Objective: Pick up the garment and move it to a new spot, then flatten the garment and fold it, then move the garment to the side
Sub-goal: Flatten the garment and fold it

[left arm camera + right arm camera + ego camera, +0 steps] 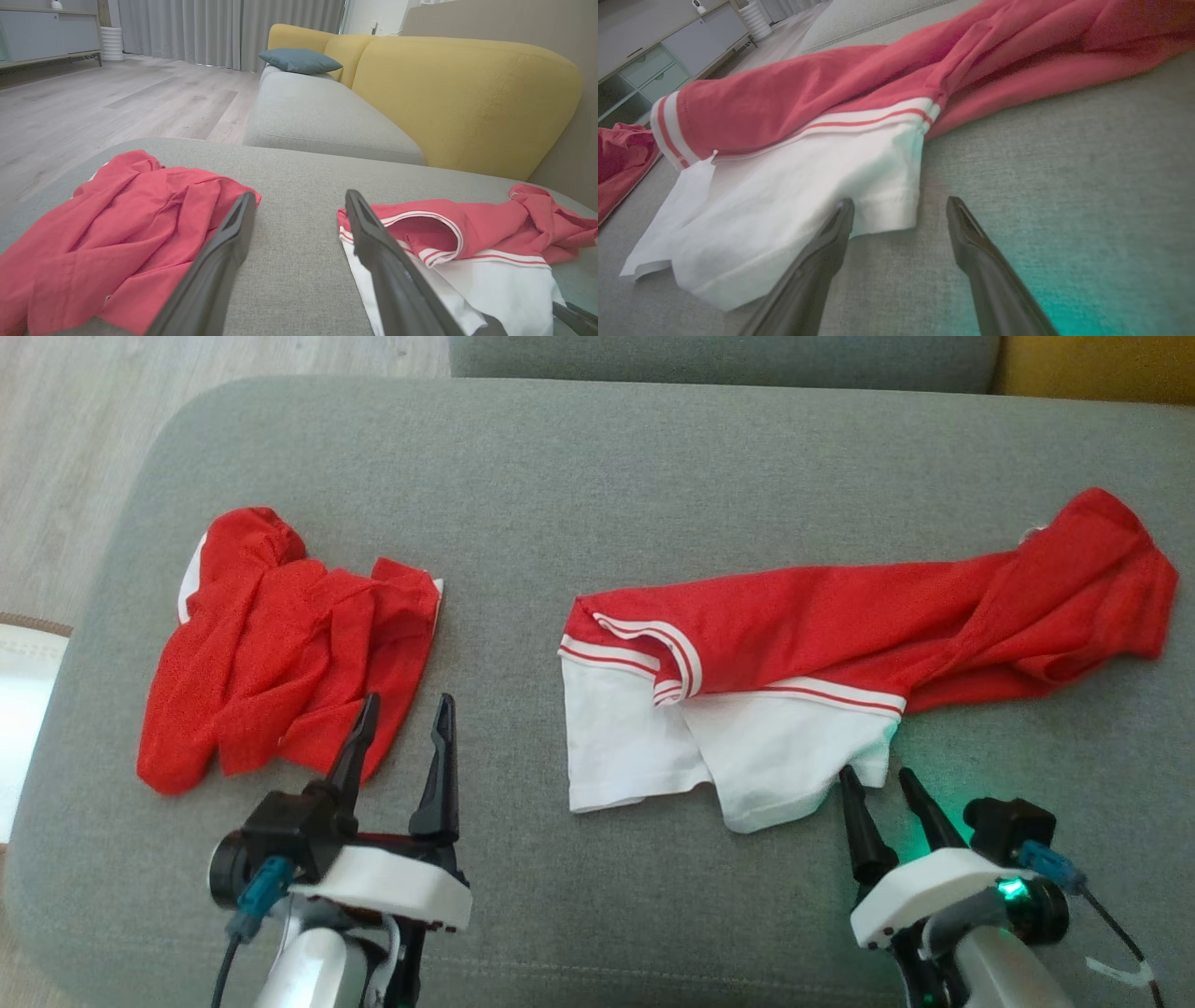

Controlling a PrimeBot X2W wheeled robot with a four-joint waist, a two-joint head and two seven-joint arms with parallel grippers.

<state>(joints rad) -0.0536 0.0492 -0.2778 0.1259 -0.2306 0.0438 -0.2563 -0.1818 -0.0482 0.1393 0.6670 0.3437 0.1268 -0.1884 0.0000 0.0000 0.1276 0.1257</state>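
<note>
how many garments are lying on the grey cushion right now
2. A crumpled red garment lies at the left of the grey cushion, by the left gripper; a red-and-white garment stretches across its right, white end near the right gripper. Anything tucked under them would be hidden.

The grey seat cushion (597, 485) is coarse woven upholstery, matt and grainy. The red-and-white garment (747, 653) is smooth, matt knit cloth with stitched hems. The crumpled red garment (280, 644) looks like an open, mesh-like weave, though the picture is too soft to be sure. The fingers of the left gripper (408, 702) and right gripper (875, 773) are dark, smooth plastic with a dull sheen, on glossy white shells. The floor (93, 102) is pale, satin wood-grain planking
</note>
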